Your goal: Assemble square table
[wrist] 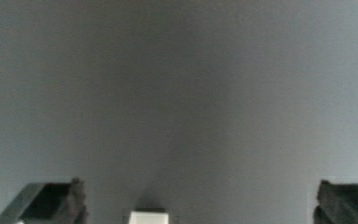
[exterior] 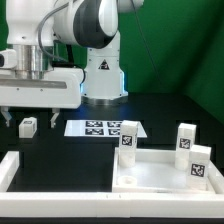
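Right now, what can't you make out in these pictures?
- Exterior view: the table top is cut off by the bottom edge; its near rim is unseen.
- Exterior view: tags on the legs are too small to read.
- Wrist view: blurred; only the fingertips and a white block at the frame edge show.

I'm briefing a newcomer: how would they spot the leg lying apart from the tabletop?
Start at the robot's white base. Look toward the exterior view's left, to the dark table beneath the gripper. The lone leg lies there, a small white block, while three others stand at the square tabletop.
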`<state>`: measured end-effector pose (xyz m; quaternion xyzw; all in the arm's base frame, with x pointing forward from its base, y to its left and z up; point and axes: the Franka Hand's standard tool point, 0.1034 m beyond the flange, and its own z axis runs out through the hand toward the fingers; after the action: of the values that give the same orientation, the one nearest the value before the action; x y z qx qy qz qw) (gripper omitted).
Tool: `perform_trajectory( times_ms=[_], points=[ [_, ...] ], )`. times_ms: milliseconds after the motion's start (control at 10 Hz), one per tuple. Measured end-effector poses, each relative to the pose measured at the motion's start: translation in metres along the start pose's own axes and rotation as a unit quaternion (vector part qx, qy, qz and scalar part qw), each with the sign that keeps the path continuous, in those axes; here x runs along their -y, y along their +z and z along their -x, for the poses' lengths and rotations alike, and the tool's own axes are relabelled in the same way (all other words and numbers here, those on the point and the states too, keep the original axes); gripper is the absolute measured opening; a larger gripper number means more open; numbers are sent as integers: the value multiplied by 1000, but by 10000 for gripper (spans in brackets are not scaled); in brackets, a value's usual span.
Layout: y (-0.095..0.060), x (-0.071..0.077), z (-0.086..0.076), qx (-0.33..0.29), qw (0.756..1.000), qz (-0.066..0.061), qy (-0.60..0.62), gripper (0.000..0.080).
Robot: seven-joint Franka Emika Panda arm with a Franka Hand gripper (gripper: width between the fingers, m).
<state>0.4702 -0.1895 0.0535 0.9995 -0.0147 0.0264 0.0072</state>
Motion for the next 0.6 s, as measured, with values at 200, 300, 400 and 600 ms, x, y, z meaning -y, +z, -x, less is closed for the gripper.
perform_trajectory(
  times_ms=[200,300,400,600],
  points=[
    [3,7,0,55,998,-24,-1,648],
    [7,4,11,121,992,-41,-5,648],
    [7,-8,16,169,985,-42,-18,648],
    [-1,-25,32,268,962,-46,-28,648]
  ],
)
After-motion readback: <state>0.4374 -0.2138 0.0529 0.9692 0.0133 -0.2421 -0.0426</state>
